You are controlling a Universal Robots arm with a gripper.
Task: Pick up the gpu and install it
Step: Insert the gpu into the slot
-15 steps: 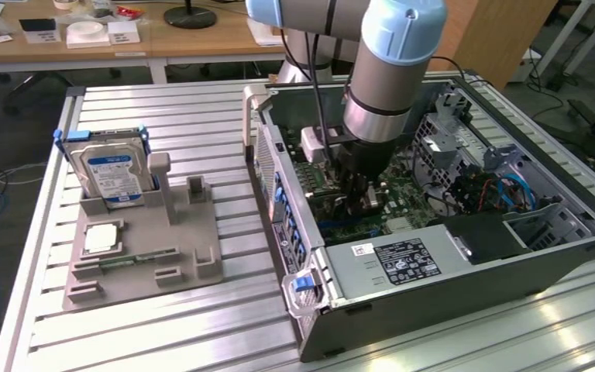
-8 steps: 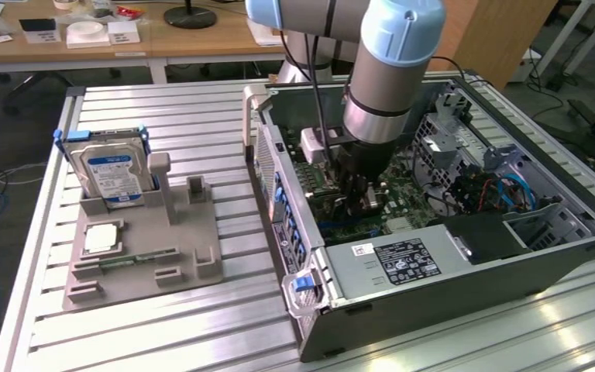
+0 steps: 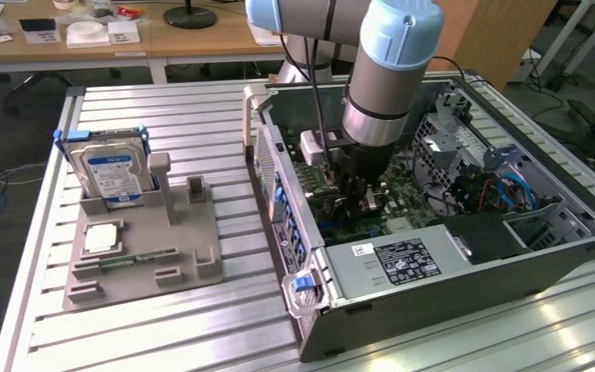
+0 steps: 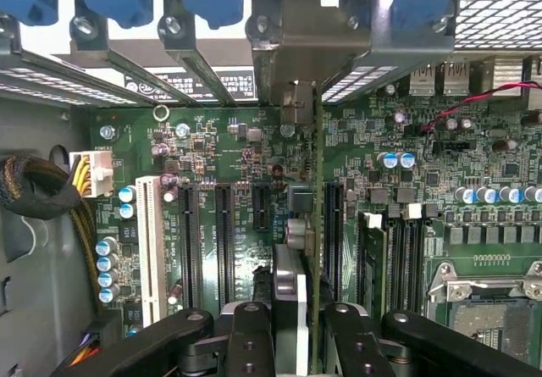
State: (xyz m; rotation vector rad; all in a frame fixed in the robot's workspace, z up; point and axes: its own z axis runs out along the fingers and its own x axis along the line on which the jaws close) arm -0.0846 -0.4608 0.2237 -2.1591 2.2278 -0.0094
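Exterior view: one open computer case [image 3: 463, 294] on the exterior view's right, one arm reaching in, one grey holder tray [image 3: 142, 256] left with one hard drive [image 3: 111, 174] upright. Wrist view: one gripper [image 4: 292, 326], jaws clamped on the gpu [image 4: 315, 224], edge-on over the motherboard [image 4: 220, 148], bracket at the rear slots.

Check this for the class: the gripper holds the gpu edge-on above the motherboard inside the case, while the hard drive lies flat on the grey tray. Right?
One slip: in the exterior view, the hard drive stands upright in the grey tray, not flat. The rest holds: the gripper holds the gpu edge-on above the motherboard inside the case.
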